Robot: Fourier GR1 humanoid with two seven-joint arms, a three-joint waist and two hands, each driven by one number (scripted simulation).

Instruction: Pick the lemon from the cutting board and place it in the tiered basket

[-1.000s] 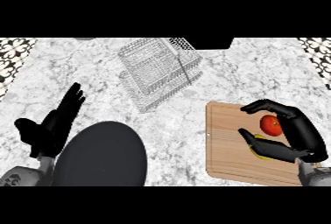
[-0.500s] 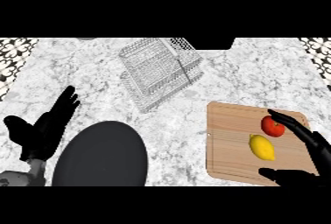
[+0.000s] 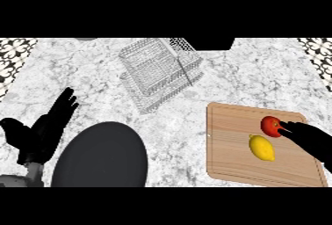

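Lying just below-left of the straight, close-set fingers (image 3: 296, 130) of our right hand (image 3: 314, 142), the oval yellow lemon (image 3: 261, 148) sits on the pale wooden cutting board (image 3: 227, 145), long axis upper-left to lower-right; our left hand (image 3: 44, 132) rests open, fingers straight.

place: kitchen | evidence: grey-white marble counter (image 3: 259, 74); rectangular wooden cutting board (image 3: 233, 154) carrying produce; silver wire tiered basket (image 3: 159, 72); patterned black-and-white tiles (image 3: 14, 48)

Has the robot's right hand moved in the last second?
Yes. The right hand has slid toward the right edge of the cutting board, uncovering the lemon.
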